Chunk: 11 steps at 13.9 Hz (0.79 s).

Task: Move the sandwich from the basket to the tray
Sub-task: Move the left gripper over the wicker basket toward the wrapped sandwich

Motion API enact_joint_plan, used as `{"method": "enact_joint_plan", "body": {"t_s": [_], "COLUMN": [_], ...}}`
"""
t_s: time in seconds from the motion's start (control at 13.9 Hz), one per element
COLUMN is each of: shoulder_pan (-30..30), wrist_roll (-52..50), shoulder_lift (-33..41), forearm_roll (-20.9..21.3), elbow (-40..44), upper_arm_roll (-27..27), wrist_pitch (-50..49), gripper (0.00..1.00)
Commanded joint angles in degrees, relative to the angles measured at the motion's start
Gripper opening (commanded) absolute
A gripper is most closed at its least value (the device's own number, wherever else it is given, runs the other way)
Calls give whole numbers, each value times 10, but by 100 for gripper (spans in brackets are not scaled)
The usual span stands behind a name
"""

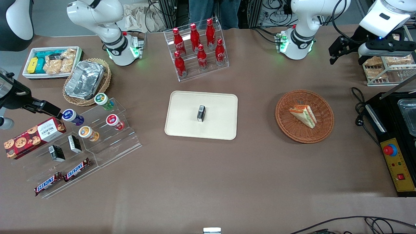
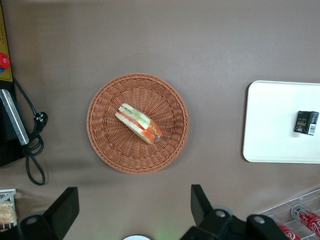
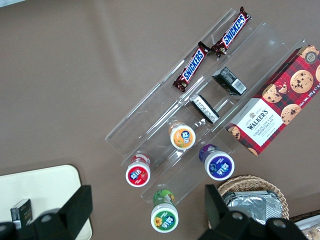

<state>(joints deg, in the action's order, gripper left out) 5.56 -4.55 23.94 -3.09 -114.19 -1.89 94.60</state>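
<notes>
The sandwich (image 1: 304,115), a pale wedge with orange, red and green layers, lies in the round reddish-brown basket (image 1: 289,126). Both show in the left wrist view, the sandwich (image 2: 139,122) in the basket (image 2: 110,145). The cream tray (image 1: 185,110) lies flat beside the basket, toward the parked arm's end, with a small black box (image 1: 201,113) on it. The left wrist view shows part of the tray (image 2: 270,125). My left gripper (image 1: 373,47) hangs high above the table, open and empty, well apart from the basket (image 2: 132,210).
A clear rack of red cola bottles (image 1: 198,48) stands farther from the camera than the tray. A black control box with a red button (image 1: 395,156) and a cable (image 1: 359,107) lie beside the basket. A wire rack of pastries (image 1: 386,66) stands under the gripper.
</notes>
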Motion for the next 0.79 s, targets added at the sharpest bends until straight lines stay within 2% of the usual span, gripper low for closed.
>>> {"method": "enact_joint_plan", "body": {"t_s": [0.0, 0.29, 0.72], "shoulder_pan": [-1, -2, -3], "wrist_roll": [-6, -34, -220], "shoulder_lift": [5, 3, 4], "forearm_roll": [8, 24, 19], "elbow": [6, 7, -29], "upper_arm_roll": [-3, -2, 0], "wrist_pitch": [-15, -15, -14], "gripper": [99, 99, 99]}}
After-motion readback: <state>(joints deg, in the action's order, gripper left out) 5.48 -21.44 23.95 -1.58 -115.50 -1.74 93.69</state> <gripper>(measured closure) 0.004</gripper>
